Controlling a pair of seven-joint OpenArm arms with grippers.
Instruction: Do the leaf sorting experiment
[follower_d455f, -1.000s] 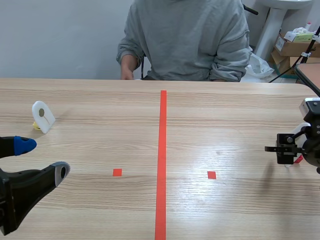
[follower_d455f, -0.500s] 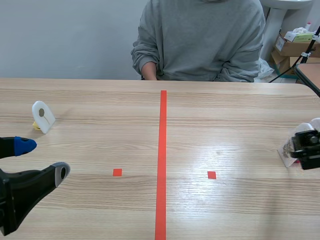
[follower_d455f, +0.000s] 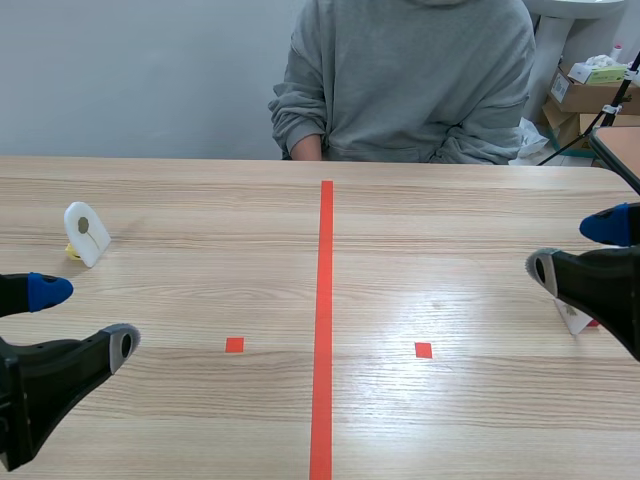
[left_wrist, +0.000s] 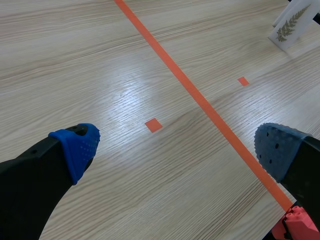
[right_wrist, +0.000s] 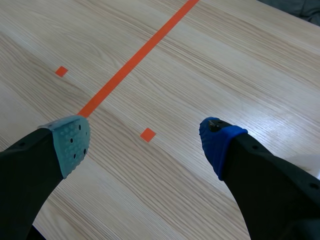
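Cards, 3, white, standing on worktop (follower_d455f: 200, 200).
Spot card (follower_d455f: 86, 234): far left, small round brownish spot on its face.
Fern card (left_wrist: 291, 25): far right, green frond, partly behind right gripper (follower_d455f: 578, 248).
Left gripper (left_wrist: 177, 147) and right gripper: fingers spread wide, nothing held.
Person (follower_d455f: 410, 80), 1: grey sweatshirt.

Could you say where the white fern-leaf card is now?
The white fern-leaf card stands right of the red line, partly behind the right gripper in the scene view.
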